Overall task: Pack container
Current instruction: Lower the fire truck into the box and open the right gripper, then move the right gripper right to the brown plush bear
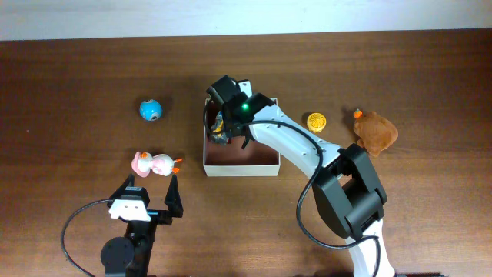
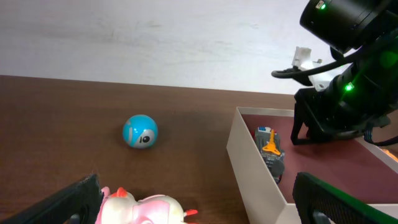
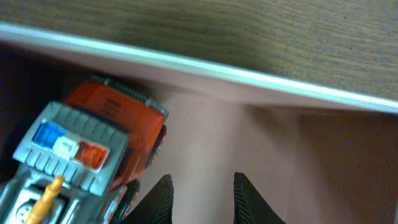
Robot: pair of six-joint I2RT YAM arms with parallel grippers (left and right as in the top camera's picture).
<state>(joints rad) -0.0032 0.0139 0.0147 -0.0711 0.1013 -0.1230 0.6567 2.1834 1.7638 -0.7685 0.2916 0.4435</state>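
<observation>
The right hand (image 3: pixel 202 198) is inside the box (image 1: pixel 241 171), its fingers a narrow gap apart with nothing between them. A toy truck (image 3: pixel 93 149) lies just beside it in the far left corner. The box sits mid-desk (image 1: pixel 77 77). The left hand (image 1: pixel 154 198) is spread wide and empty, with a pink toy (image 1: pixel 154 164) just ahead and a blue ball (image 1: pixel 151 110) beyond.

Little readable is showing in any view: no words or brands, just one number. The blue ball (image 2: pixel 140 132) is carrying a small white and dark mark, which reads "10".
</observation>
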